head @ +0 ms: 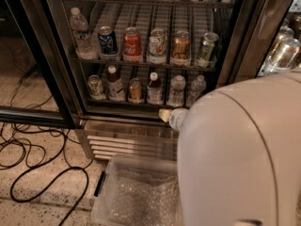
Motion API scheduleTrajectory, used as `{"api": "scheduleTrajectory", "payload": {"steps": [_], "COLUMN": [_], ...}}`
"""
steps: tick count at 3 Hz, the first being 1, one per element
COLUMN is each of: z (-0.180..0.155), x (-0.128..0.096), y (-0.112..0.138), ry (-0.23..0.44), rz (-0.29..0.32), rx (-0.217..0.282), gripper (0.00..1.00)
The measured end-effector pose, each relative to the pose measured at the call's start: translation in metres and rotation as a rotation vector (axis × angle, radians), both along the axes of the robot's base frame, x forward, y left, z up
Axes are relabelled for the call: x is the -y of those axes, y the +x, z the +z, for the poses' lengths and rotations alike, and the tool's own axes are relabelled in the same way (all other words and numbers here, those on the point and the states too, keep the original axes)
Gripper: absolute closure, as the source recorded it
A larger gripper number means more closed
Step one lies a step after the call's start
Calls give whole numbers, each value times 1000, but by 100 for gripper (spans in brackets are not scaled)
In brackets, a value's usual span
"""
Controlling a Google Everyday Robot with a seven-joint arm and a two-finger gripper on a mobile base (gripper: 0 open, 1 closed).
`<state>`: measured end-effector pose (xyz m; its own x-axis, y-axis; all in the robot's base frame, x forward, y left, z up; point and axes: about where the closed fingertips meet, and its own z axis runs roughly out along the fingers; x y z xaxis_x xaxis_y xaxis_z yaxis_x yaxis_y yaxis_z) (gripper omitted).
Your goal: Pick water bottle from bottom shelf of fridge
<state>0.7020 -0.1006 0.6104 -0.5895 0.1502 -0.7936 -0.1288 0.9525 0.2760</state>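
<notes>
Speckled floor with black cables (28, 164) out front. Water bottle (177, 89) stands upright toward the right of the bottom shelf (141, 104) in the fridge (127, 142), with a similar clear bottle (196, 88) just right of it. Gripper (164, 115) hovers just below the shelf edge, not touching the bottle. Honestly can't tell if it's open or closed. Clear bin (136, 197) sits on the floor below.

Arm shell (240, 154): large, smooth, off-white casing with rounded edges, filling the view from 3 to 6 o'clock.
Seam (270, 140): thin dark line curving over the shell's top and down its right side.
Wrist (178, 119): short, pale grey, rounded segment at the shell's 10 o'clock edge.
Gripper (164, 115): small cream-yellow tip at the wrist's 9 o'clock end, just below the middle of the view.
Notch (247, 222): small grey mark at the shell's 6 o'clock edge.
</notes>
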Motion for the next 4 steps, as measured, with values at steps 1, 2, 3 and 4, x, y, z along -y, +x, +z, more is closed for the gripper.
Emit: {"api": "scheduleTrajectory", "payload": {"steps": [1, 2, 3, 4], "z": [-3, -1, 9, 18], "x": [5, 14, 20, 25], "y": [12, 21, 28, 36], "ry": [-21, -41, -51, -52], "rz": [-32, -64, -92, -116], "rx": [25, 48, 82, 107], "gripper": [35, 32, 25, 26]}}
